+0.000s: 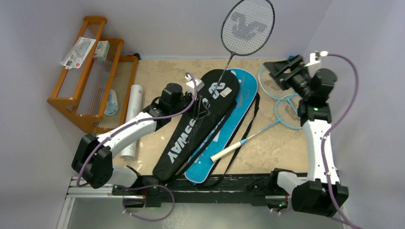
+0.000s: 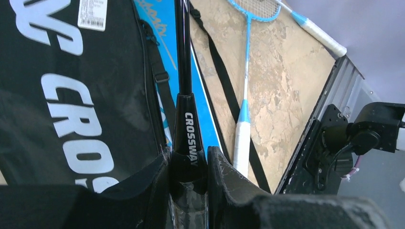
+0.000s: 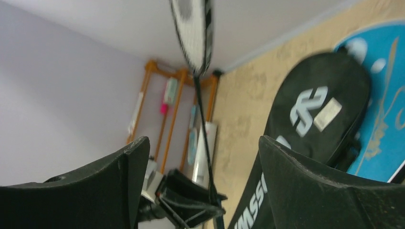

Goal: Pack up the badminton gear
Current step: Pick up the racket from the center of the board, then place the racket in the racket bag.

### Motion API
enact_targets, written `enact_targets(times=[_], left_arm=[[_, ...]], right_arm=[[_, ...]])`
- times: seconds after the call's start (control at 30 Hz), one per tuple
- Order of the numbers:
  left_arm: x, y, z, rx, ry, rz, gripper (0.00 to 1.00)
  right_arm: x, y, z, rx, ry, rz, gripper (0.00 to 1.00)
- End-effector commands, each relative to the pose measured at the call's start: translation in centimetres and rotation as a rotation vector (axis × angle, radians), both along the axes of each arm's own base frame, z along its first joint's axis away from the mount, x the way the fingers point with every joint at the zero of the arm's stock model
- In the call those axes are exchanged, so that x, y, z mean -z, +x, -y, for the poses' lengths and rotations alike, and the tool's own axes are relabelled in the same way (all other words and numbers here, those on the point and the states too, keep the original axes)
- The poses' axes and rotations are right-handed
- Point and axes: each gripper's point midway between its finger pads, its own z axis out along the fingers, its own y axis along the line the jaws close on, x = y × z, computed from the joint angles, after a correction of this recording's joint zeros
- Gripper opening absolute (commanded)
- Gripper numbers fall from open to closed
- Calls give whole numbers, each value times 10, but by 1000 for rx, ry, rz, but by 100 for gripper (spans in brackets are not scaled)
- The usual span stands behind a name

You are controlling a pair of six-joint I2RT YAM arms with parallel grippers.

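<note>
My left gripper is shut on the black racket at the cone above its handle, and the racket stands up with its head toward the back wall. Under it the black "CROSSWAY" cover lies partly over the blue cover. Light-blue rackets rest on the table at the right, one white grip beside the covers. A white tube lies at the left. My right gripper hangs open and empty over the light-blue racket heads; in its wrist view the gap frames the black racket's shaft from afar.
An orange wooden rack holding small packets stands at the back left against the wall. Black cover straps trail across the table toward the front rail. Walls close in on the left, back and right.
</note>
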Motion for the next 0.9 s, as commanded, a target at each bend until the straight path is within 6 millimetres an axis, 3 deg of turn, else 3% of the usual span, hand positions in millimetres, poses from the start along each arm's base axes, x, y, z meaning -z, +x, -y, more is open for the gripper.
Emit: enact_targets(times=[0.0,0.17,0.33,0.6,0.87], left_arm=[[5,-6,2,-62,-15,-58,0],[28,-15,5,-81,7,-89,0],[51,-29,10,-88,48,-96,0],[99,-37,14,-162,190,-90,0],[115,-48,19,-186,228,-66,0]], right_arm=[[32,0,-50,-81,-84,-23,83],[105,-2,-115,-221,-100,-149,70],[155,-1,-146,-208,-144,-258,66],[244,-11,-129,9,-235,-590,63],[305,-32,-109,93,-308,-791,52]])
